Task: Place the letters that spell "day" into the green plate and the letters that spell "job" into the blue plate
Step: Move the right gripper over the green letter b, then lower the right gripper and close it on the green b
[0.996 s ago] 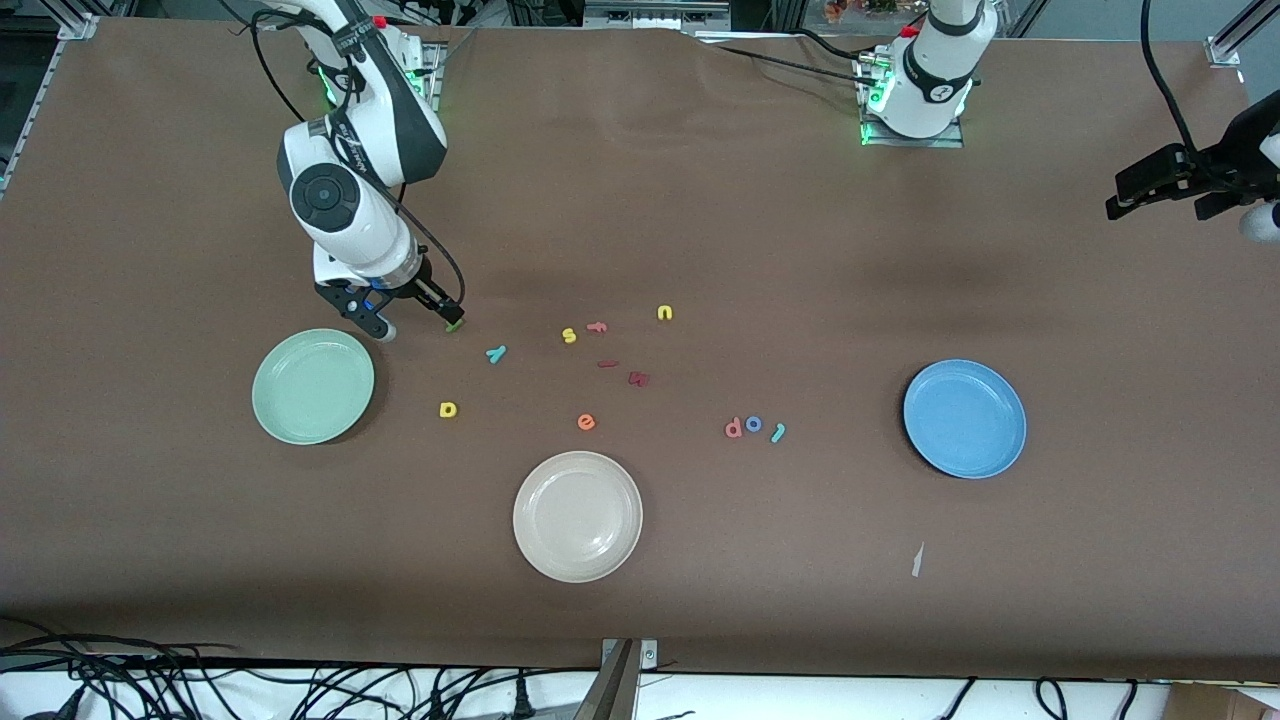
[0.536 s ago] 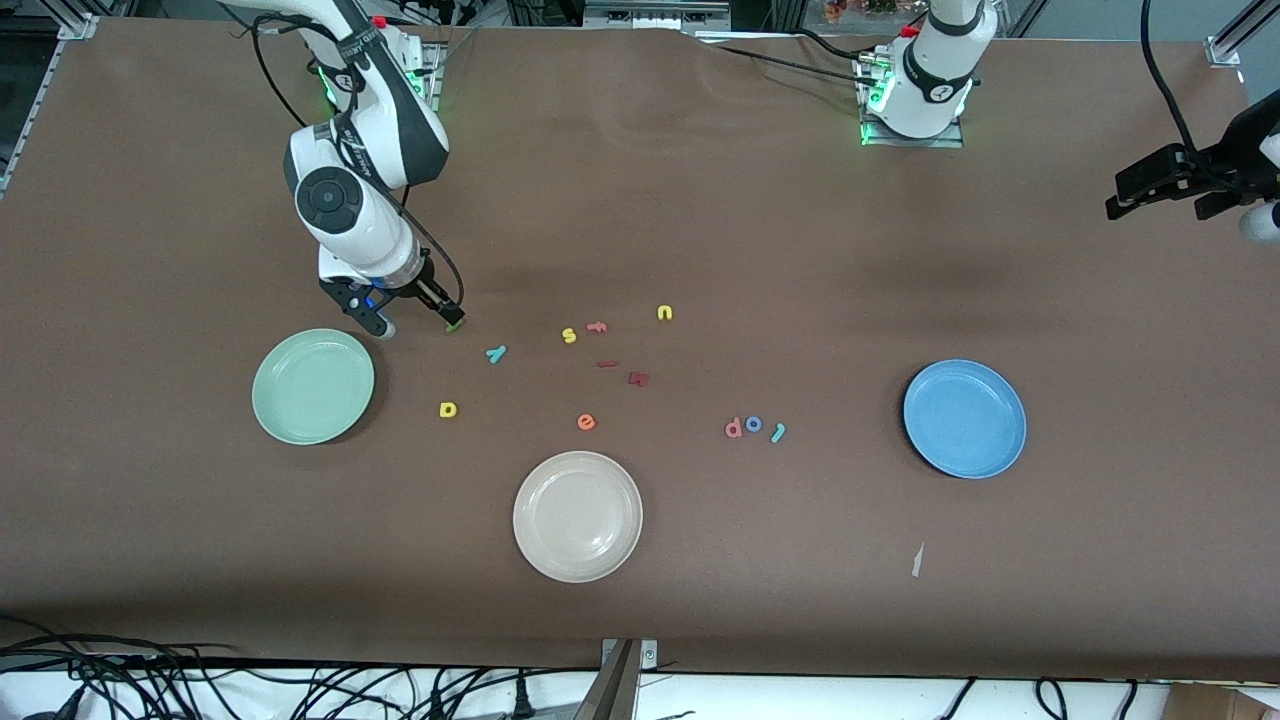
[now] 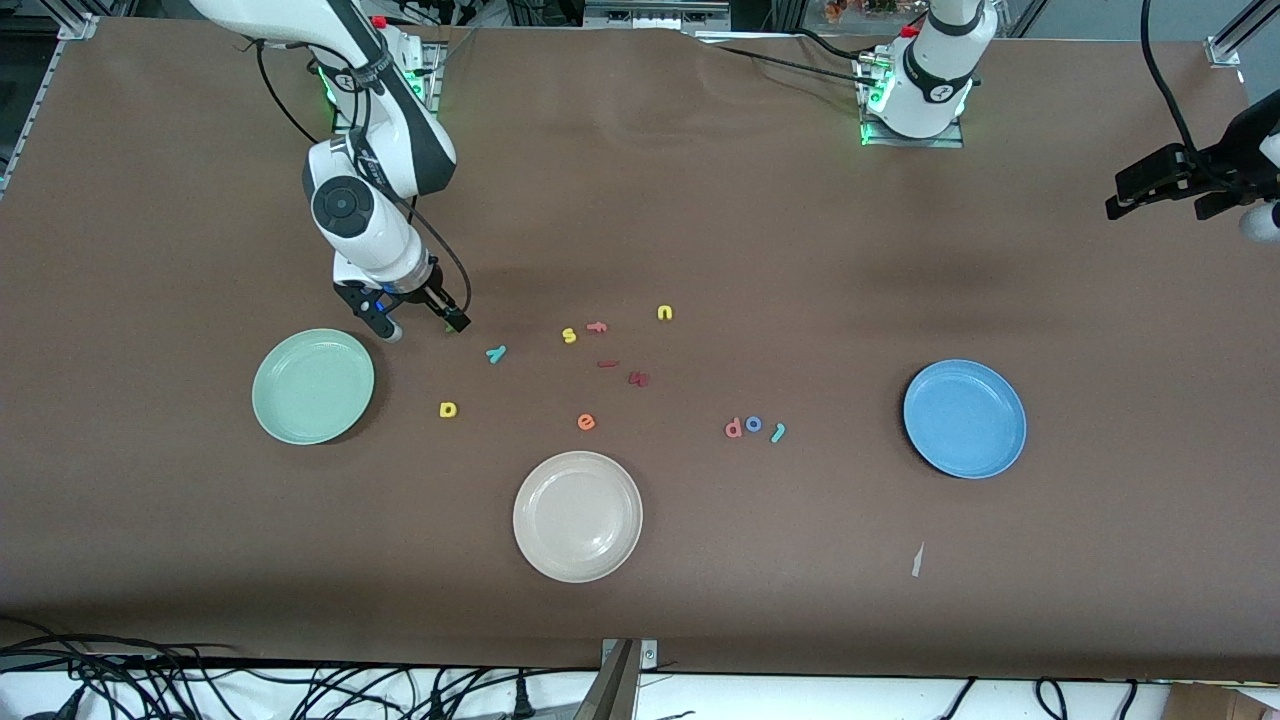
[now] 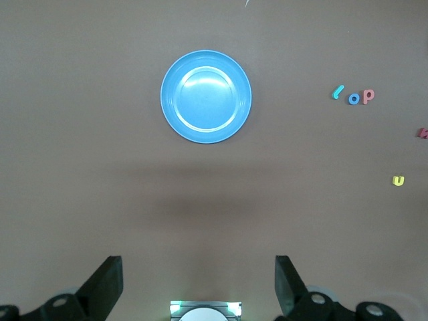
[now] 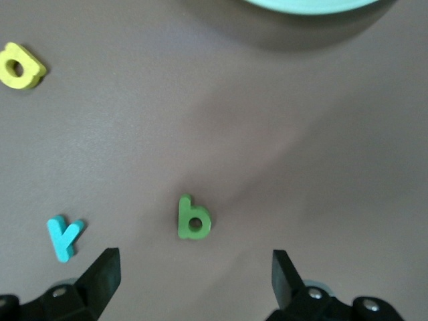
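My right gripper [image 3: 418,322] [image 5: 194,275] hangs open, low over the table beside the green plate [image 3: 313,386] [image 5: 307,5]. The green "b" [image 5: 194,219] lies flat just ahead of the open fingers, untouched; the gripper hides it in the front view. Nearby lie the teal "y" [image 3: 496,353] [image 5: 63,237] and yellow "a" [image 3: 448,409] [image 5: 20,65]. The salmon "d" [image 3: 734,428] [image 4: 367,95], blue "o" [image 3: 754,424] [image 4: 354,99] and teal "j" [image 3: 778,432] [image 4: 338,92] sit in a row toward the blue plate [image 3: 964,418] [image 4: 206,96]. My left gripper [image 3: 1135,190] [image 4: 198,281] waits open, high at its end of the table.
A cream plate [image 3: 578,516] stands nearest the front camera. Loose letters lie mid-table: yellow "s" [image 3: 569,335], pink "f" [image 3: 597,326], yellow "u" [image 3: 665,313] [image 4: 398,180], orange "e" [image 3: 586,422] and two dark red ones [image 3: 639,378]. A paper scrap [image 3: 917,560] lies below the blue plate.
My right arm has shifted slightly toward the left arm's end, and its finger now covers the green "b" in the front view. The left arm has not moved.
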